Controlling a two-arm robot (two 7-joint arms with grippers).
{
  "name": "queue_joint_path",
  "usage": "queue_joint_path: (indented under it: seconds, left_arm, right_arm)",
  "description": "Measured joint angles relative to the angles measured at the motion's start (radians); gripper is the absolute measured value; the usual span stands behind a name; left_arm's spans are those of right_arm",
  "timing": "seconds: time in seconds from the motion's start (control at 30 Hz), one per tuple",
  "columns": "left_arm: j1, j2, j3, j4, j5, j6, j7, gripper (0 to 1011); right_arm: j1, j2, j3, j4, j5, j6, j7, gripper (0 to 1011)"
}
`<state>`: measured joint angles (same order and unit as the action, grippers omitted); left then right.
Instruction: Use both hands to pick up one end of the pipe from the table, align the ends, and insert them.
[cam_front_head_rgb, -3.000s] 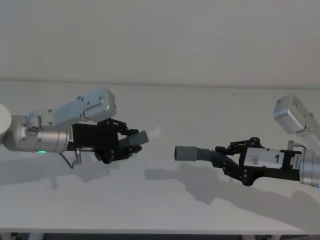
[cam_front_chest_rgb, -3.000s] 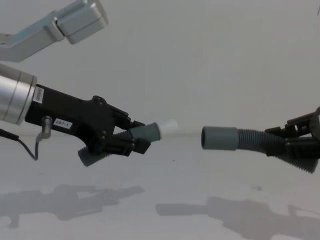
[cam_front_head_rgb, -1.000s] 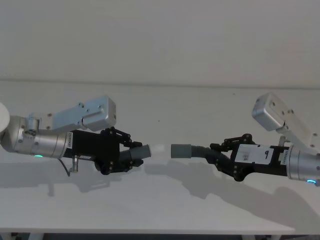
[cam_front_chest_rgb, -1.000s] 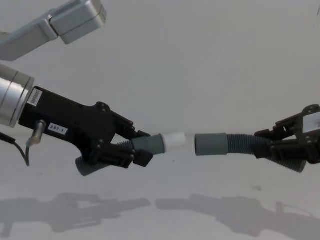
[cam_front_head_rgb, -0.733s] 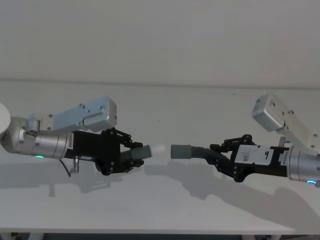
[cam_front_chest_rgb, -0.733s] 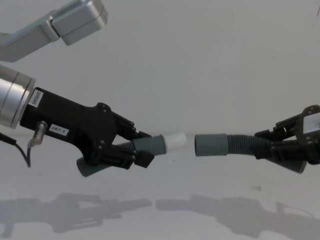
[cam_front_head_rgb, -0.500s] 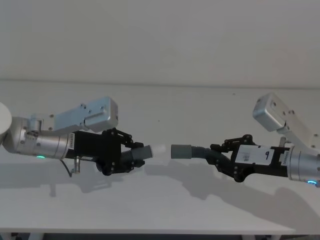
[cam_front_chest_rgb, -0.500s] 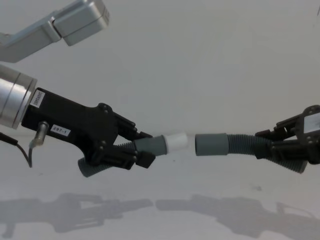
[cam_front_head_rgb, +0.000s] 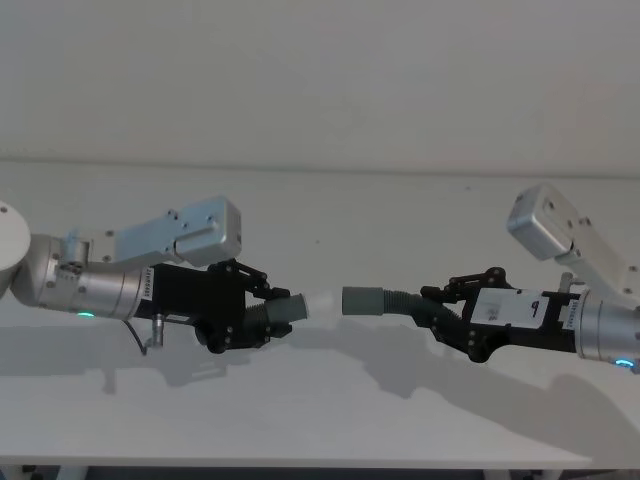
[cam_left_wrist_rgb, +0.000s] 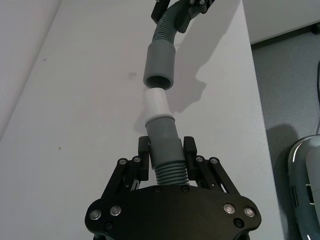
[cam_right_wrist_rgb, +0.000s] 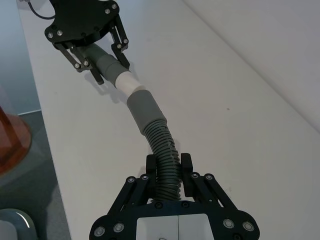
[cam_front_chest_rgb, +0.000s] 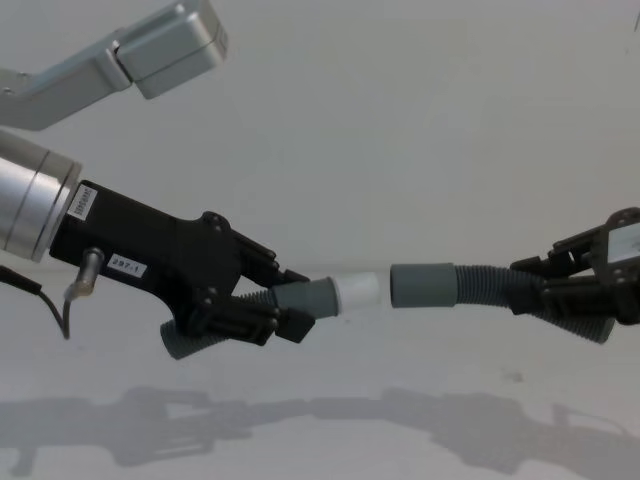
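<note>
The left gripper's fingers (cam_left_wrist_rgb: 145, 159) are clamped on the smooth grey cuff of the short hose (cam_front_chest_rgb: 300, 298), at lower left of the chest view, above the table (cam_front_head_rgb: 330, 410). The hose's white tip (cam_front_chest_rgb: 359, 290) points right toward the socket (cam_front_chest_rgb: 422, 285) of the long hose (cam_front_chest_rgb: 490, 288). A narrow gap separates tip and socket in the chest view; in the left wrist view the tip (cam_left_wrist_rgb: 155, 101) sits just at the socket's mouth (cam_left_wrist_rgb: 159, 82), and whether they touch cannot be told.

The right gripper's fingers (cam_right_wrist_rgb: 149, 167) are closed on the long hose's ribbed part, at right of centre in the chest view.

A white label on the left gripper (cam_front_chest_rgb: 270, 300) reads roughly "287-1". The right gripper (cam_front_head_rgb: 450, 305) carries a white label with a mark like "9".
</note>
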<state>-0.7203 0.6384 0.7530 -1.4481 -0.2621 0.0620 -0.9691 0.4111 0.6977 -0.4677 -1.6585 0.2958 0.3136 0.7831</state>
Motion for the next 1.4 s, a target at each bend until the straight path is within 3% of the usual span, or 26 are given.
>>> queue_joint_path:
  seconds: [1.4]
  left_arm:
    - [-0.011, -0.002, 0.033, 0.011, -0.039, -0.008, 0.005, 398]
  right_arm:
    - [0.030, 0.013, -0.044, 0.008, 0.011, -0.014, -0.019, 284]
